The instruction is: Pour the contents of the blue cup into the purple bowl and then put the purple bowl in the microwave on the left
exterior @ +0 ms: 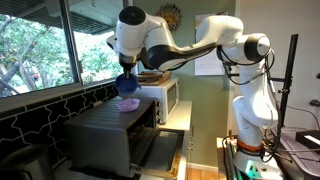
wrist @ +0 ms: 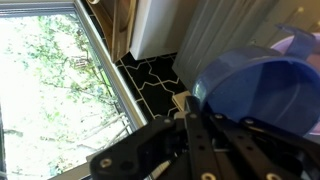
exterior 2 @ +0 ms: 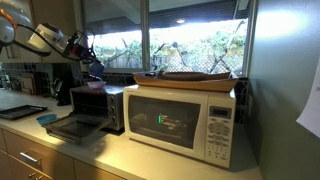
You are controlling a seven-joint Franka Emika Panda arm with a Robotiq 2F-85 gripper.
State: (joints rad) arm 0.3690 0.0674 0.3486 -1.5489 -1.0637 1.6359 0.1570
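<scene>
Where the cup sits relative to the jaws: blue cup [wrist: 255, 90] lies right at the fingertips of the gripper [exterior: 127, 72]; jaws drawn in on its wall, cup in hold, nothing else between them.
Cup tilt: tipped over toward the purple bowl; its open mouth and inside show in the wrist view.
Cup position: above the top of the grey toaster oven [exterior: 105, 135], just over the purple bowl [exterior: 129, 103].
Bowl position: on the toaster oven's top, under the gripper; its pale purple rim shows beyond the cup in the wrist view.
Surface: toaster oven stands on a light counter [exterior 2: 110, 145], door dropped open toward the front.
Neighbour: white microwave [exterior 2: 185, 122] just beside the toaster oven, door shut, a flat brown tray [exterior 2: 190, 77] on top.
Wall: black tile backsplash [wrist: 150, 70] behind the toaster oven.
Room: large window [exterior: 40, 45] above the backsplash, green trees outside, strong daylight.
Cup look: plain mid-blue, smooth, slightly glossy, unmarked.
Bowl look: light purple, small, contents not visible.
</scene>
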